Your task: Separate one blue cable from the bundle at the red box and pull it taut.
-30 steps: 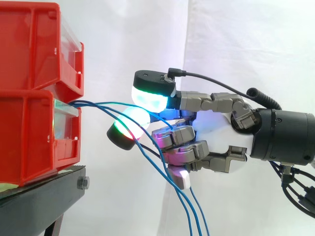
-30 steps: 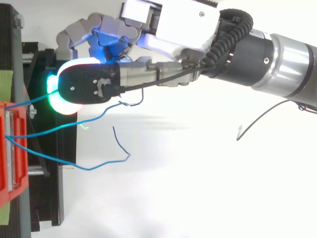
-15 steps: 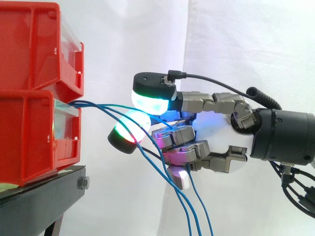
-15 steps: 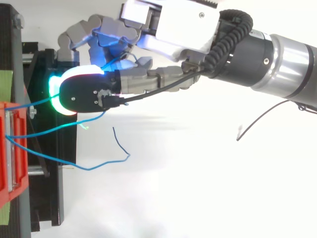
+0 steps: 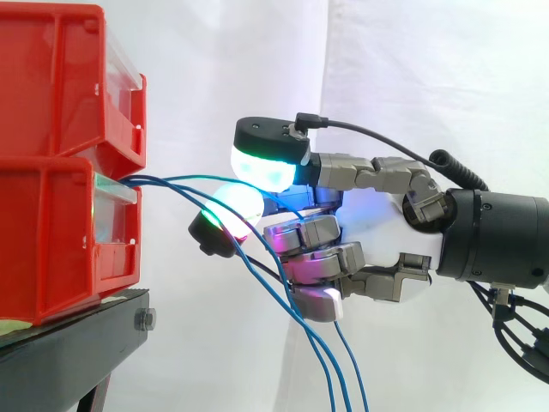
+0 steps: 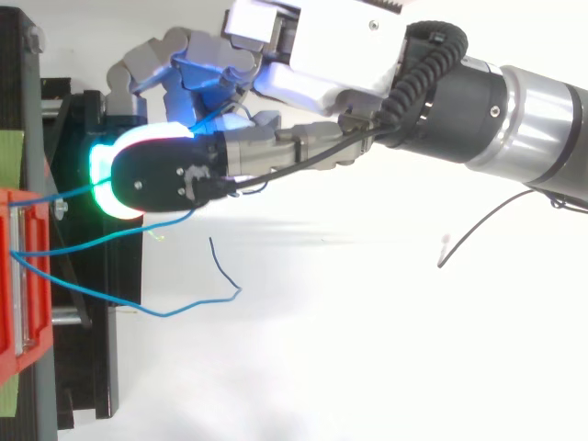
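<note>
Three thin blue cables leave the clear front of the lower red bin [image 5: 51, 240] and sag to the right. My hand [image 5: 382, 225] comes in from the right, level with that bin, with its fingers curled. The top blue cable [image 5: 184, 179] runs between a green-cyan glowing pad [image 5: 266, 167] above and a green-red pad [image 5: 227, 215] below, which pinch it, then passes into the curled fingers. In the top view the hand [image 6: 312, 50] covers that cable [image 6: 64, 191] just right of the bin [image 6: 18, 276]. The other two cables [image 5: 257, 275] hang slack below the hand.
A second red bin [image 5: 51, 77] is stacked on the lower one, and both rest on a black stand [image 5: 69, 352]. In the top view one slack cable [image 6: 175, 310] loops out over the white floor. A thin black wire [image 6: 487, 216] lies to the right. A white curtain hangs behind.
The upper pad dipped toward the cable and came back up slightly. The lower pad has shifted a little right and up. The lowest curled finger has curled in tighter. The cables hardly moved.
</note>
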Tool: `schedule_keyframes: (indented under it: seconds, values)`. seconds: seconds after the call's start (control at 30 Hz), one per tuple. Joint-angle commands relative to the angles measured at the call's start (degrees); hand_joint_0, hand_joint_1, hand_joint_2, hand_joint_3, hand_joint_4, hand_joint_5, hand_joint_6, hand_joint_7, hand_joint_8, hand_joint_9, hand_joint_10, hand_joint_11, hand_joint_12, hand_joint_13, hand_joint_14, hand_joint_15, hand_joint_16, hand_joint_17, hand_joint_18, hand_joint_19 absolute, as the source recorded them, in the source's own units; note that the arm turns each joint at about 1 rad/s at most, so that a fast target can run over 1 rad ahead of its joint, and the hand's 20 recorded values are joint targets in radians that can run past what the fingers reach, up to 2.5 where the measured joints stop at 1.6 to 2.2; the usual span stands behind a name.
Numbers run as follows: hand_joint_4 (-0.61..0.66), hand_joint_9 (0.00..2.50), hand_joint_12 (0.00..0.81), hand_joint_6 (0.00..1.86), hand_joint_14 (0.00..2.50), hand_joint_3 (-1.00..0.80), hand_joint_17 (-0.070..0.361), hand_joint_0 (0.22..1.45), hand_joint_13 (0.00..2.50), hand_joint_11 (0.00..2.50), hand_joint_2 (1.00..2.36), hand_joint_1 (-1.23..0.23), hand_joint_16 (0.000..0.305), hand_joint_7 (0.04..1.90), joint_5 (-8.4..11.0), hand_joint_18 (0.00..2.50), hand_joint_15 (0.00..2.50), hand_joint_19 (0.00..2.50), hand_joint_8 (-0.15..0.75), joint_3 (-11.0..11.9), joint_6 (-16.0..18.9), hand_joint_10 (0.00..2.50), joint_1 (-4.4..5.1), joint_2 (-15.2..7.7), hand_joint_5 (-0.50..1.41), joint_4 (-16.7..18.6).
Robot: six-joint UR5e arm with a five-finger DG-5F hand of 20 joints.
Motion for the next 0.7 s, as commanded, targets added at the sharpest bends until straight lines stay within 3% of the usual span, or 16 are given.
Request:
schedule_keyframes:
  seconds: [0.0,0.47,0.67]
  values:
    - [0.04,0.37,0.451,0.88,2.5,-0.21,0.108,0.6,0.84,2.22,1.02,-0.73,0.048,1.08,0.03,1.2,1.79,1.12,0.296,-0.07,0.97,2.5,0.12,0.0,-0.18,0.0]
    - [0.05,0.4,0.462,0.88,2.5,-0.26,0.108,0.62,0.86,2.2,1.02,-0.7,0.048,1.09,0.03,1.23,1.81,1.13,0.288,0.02,0.79,2.5,0.21,0.0,-0.18,0.17]
    - [-0.07,0.45,0.451,0.91,2.5,-0.05,0.107,0.61,0.88,2.23,1.03,-0.75,0.048,1.18,0.03,1.25,1.82,1.16,0.272,-0.07,0.79,2.5,0.3,0.0,-0.16,0.17]
